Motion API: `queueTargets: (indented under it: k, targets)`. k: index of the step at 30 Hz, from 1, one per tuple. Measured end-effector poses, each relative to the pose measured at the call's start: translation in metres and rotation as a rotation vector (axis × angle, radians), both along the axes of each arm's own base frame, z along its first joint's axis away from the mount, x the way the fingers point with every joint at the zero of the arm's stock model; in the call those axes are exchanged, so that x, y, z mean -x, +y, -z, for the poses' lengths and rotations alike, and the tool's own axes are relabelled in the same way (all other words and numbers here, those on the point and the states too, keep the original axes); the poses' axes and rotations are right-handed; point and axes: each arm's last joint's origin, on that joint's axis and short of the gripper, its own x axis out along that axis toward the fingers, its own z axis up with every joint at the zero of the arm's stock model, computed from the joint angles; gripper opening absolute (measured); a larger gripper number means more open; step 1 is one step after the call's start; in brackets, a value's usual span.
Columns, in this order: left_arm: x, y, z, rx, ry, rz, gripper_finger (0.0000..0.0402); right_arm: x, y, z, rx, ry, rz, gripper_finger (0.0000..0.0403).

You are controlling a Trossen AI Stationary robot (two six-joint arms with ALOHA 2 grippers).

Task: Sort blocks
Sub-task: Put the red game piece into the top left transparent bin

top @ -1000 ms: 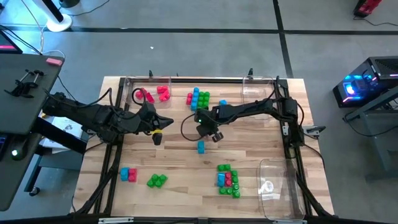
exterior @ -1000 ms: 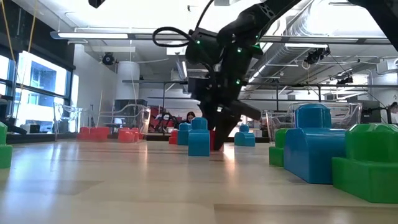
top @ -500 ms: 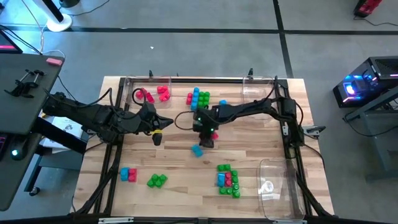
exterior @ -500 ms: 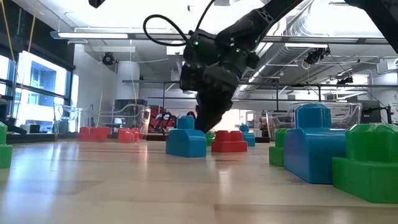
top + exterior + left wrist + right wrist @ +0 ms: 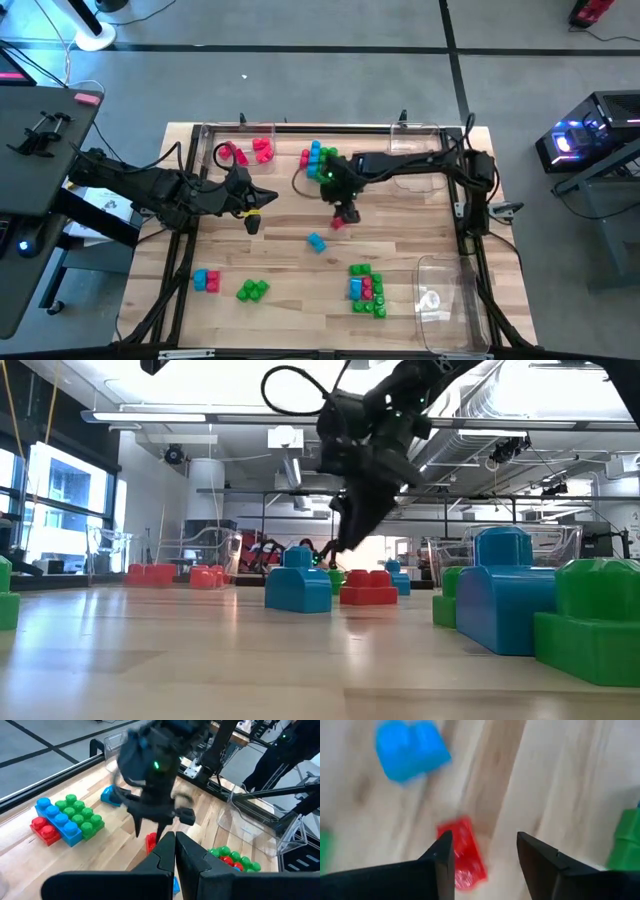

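Meanwhile the right gripper point(image 5: 485, 865) hung open and empty near the table's point(image 5: 280, 270) middle, a red block point(image 5: 462, 852) lying just under its left finger, a blue block point(image 5: 410, 750) beyond.

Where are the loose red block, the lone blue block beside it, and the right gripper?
loose red block point(image 5: 462, 854): right wrist view, its top face
lone blue block point(image 5: 316, 241): high view, its middle
right gripper point(image 5: 484, 857): right wrist view, midway between its open fingers
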Motion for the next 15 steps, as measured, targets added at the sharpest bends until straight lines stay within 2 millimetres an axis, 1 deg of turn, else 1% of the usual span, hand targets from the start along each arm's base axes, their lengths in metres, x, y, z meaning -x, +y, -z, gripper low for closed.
queueTargets:
  k: [3, 7, 11, 15]
  targets:
    - [0.0, 0.0, 0.0, 0.0, 0.0, 0.0, 0.0, -0.001, 0.009, 0.006, 0.14, 0.042, -0.057, 0.0164]
    - [0.0, 0.0, 0.0, 0.001, -0.001, 0.001, 0.0, -0.004, 0.024, 0.01, 0.263, 0.065, -0.093, 0.0212]
    - [0.0, 0.0, 0.0, 0.002, 0.0, 0.002, 0.0, -0.003, 0.035, 0.011, 0.263, 0.084, -0.128, 0.0251]
    - [0.0, 0.0, 0.0, 0.003, 0.0, 0.005, 0.0, -0.003, 0.036, 0.011, 0.251, 0.09, -0.132, 0.0259]
